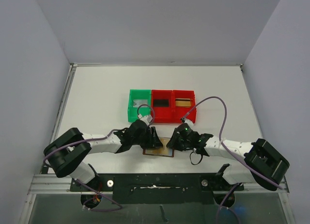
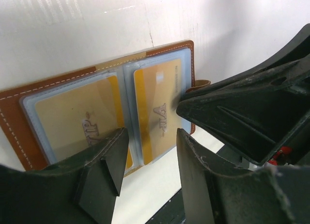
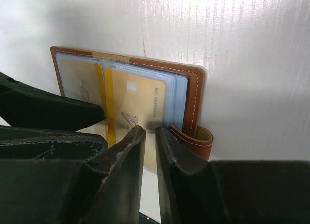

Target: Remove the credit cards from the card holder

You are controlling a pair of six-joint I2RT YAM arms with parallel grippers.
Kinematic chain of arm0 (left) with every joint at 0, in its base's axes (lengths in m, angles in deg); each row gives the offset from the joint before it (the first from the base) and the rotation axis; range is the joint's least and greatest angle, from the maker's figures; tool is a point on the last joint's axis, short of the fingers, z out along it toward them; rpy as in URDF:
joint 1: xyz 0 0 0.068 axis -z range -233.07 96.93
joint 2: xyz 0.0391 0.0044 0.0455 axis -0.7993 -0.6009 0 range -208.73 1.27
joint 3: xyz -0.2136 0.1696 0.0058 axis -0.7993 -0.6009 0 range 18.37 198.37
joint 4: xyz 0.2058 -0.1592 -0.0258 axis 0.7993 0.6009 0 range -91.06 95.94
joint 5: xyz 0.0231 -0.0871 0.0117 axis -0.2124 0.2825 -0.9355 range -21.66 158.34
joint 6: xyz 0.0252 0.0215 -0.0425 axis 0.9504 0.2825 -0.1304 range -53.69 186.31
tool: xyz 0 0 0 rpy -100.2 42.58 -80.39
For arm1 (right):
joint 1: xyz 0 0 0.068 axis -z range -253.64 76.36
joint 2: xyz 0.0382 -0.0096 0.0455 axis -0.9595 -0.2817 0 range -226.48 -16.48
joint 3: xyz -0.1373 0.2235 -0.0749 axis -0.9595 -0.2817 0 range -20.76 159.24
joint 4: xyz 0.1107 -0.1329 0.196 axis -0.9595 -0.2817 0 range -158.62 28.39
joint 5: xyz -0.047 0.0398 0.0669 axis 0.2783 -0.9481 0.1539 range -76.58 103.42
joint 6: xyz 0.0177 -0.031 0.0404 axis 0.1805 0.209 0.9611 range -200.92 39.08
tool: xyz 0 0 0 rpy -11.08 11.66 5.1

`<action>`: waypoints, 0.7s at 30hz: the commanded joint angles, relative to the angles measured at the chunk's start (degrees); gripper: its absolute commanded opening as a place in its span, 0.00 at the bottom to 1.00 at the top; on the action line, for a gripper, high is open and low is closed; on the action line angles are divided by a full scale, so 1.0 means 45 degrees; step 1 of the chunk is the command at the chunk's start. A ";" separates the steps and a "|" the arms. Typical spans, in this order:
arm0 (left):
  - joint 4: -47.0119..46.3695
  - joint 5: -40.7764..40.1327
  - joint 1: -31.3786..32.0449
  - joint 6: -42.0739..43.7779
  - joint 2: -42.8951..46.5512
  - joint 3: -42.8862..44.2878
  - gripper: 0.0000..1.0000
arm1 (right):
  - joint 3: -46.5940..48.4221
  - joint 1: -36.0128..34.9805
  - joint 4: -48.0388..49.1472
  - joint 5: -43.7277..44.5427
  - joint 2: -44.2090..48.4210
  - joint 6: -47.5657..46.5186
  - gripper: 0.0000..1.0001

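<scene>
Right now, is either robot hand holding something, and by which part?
Left gripper: open, empty. Right gripper: nearly shut at the edge of a gold card in the card holder; whether it grips cannot be told.

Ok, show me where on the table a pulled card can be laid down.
Bare table lies left of the green bin, right of the red bins, and behind the row. Crowded: the left tool and right tool meet over the card holder.

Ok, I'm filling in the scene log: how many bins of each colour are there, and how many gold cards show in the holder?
Green bin: 1
Red bins: 2
Gold cards in holder: 2
Total: 5
</scene>
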 commanded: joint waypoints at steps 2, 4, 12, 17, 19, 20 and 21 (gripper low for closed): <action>-0.0356 0.0001 0.0048 -0.0280 -0.0473 0.0150 0.42 | -0.0684 0.0076 -0.0336 0.0414 -0.0024 0.0221 0.18; -0.0574 0.0027 0.0041 -0.0549 -0.0497 -0.0080 0.41 | -0.0890 0.0091 -0.0194 0.0399 0.0036 0.0324 0.18; -0.2445 0.0710 0.0028 -0.1476 -0.0769 -0.0687 0.31 | -0.1234 0.0123 0.0034 0.0335 0.0101 0.0468 0.18; -0.2380 0.0242 0.0044 -0.1971 -0.0488 -0.0833 0.23 | -0.1218 0.0161 0.0016 0.0355 0.0101 0.0441 0.17; -0.2342 0.0051 0.0029 -0.2129 -0.0299 -0.0913 0.20 | -0.1206 0.0167 0.0016 0.0377 0.0102 0.0444 0.17; -0.2327 -0.0046 0.0038 -0.2198 -0.0211 -0.0953 0.18 | -0.1221 0.0162 0.0014 0.0375 0.0101 0.0465 0.17; -0.2327 -0.0104 0.0029 -0.2258 -0.0149 -0.0977 0.16 | -0.1208 0.0176 0.0004 0.0375 0.0087 0.0443 0.17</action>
